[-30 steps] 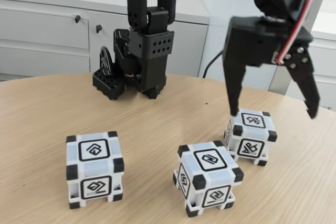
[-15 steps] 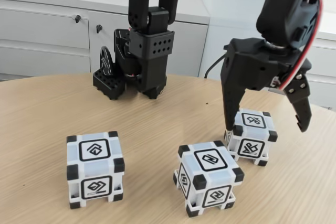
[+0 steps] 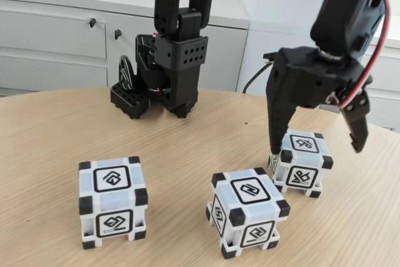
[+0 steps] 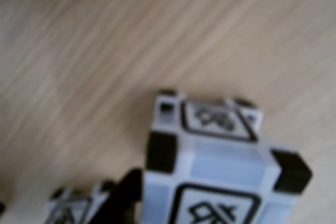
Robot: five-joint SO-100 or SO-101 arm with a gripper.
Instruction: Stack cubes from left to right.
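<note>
Three white cubes with black corners stand on the wooden table in the fixed view: the left cube (image 3: 112, 201), the middle cube (image 3: 248, 211) and the right cube (image 3: 300, 162). My gripper (image 3: 316, 149) is open and hangs around the right cube. Its left fingertip (image 3: 275, 149) reaches down beside the cube's left face, while the right finger stays higher and apart from the cube. In the blurred wrist view the right cube (image 4: 220, 166) sits close below, with one black finger (image 4: 125, 195) against its left side and a corner of the middle cube (image 4: 68, 211) at the lower left.
The arm's black base (image 3: 165, 70) stands at the back of the table (image 3: 56, 129). White cabinets (image 3: 56, 35) run behind it. Bare wood separates the left cube from the middle one.
The gripper has come down from above the right cube to straddle it, and its jaws have narrowed somewhat. The cubes have barely moved.
</note>
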